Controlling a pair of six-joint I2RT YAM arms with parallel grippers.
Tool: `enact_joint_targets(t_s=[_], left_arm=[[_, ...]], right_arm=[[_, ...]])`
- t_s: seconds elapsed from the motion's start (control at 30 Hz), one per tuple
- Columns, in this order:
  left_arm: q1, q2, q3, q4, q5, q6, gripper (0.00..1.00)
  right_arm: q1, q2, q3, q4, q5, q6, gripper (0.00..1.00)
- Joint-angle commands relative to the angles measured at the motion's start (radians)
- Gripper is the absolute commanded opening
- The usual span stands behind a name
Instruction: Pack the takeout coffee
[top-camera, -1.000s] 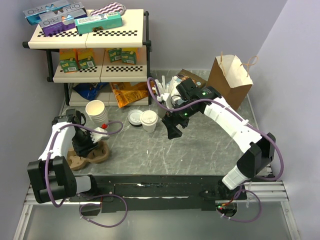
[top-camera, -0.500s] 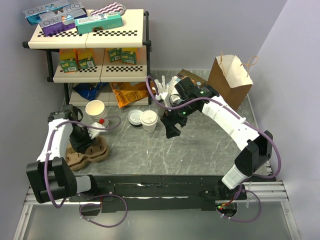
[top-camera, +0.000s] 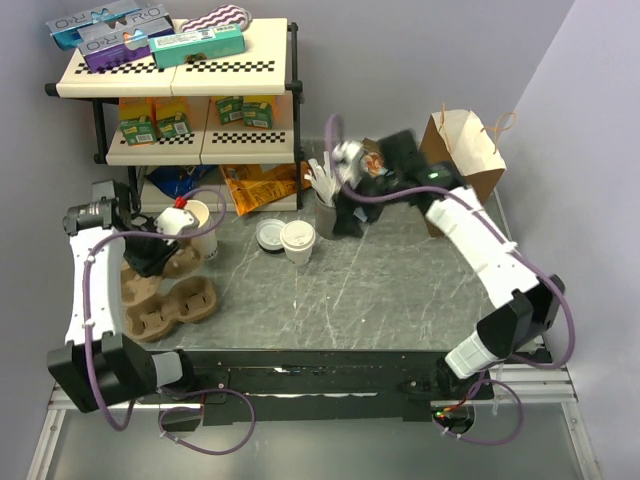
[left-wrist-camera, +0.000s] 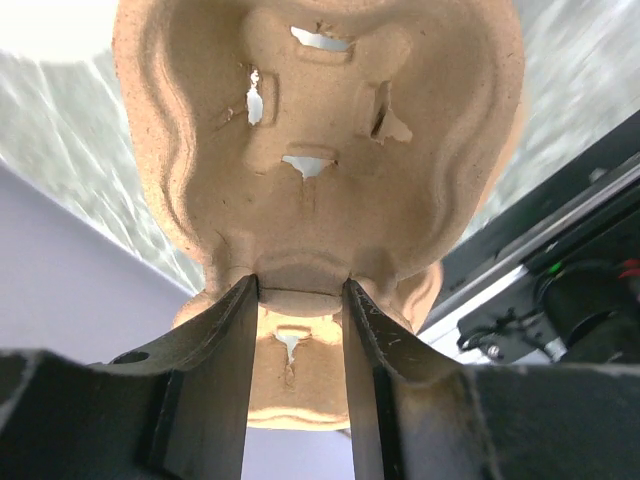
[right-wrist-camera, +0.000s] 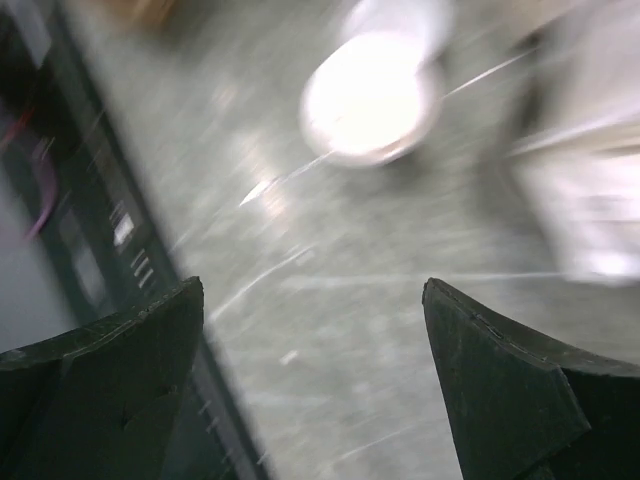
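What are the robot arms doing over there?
The left tool is pinching a ridge of a brown cardboard cup carrier at the left side of the table. The right tool is open and empty, up beside the straw holder. The coffee cup with its white lid stands on the table between the arms, with nothing touching it and not yet in the carrier.

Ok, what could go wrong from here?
The left gripper pinches only one rim of the cup carrier, so it may slip or tilt. It works close beside the stack of lidless cups and could topple it. The open right gripper is close beside the straw holder and could knock it.
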Motion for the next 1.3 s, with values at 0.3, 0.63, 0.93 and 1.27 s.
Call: enact_joint_targets(t_s=[0.3, 0.63, 0.93, 1.27], left_arm=[[-0.505, 0.045, 0.114, -0.044, 0.261, -0.316, 0.01], [-0.67, 0.063, 0.091, -0.024, 0.216, -0.361, 0.01], [-0.708, 0.022, 0.066, 0.009, 0.227, -0.406, 0.01], [-0.714, 0.003, 0.023, -0.001, 0.211, -0.41, 0.01]], right_arm=[[-0.356, -0.224, -0.007, 0.644, 0.649, 0.038, 0.82], [-0.604, -0.181, -0.032, 0.585, 0.775, 0.045, 0.79], [-0.661, -0.05, 0.011, 0.496, 0.71, -0.025, 0.8], [-0.718, 0.084, 0.078, 0.516, 0.661, -0.088, 0.78]])
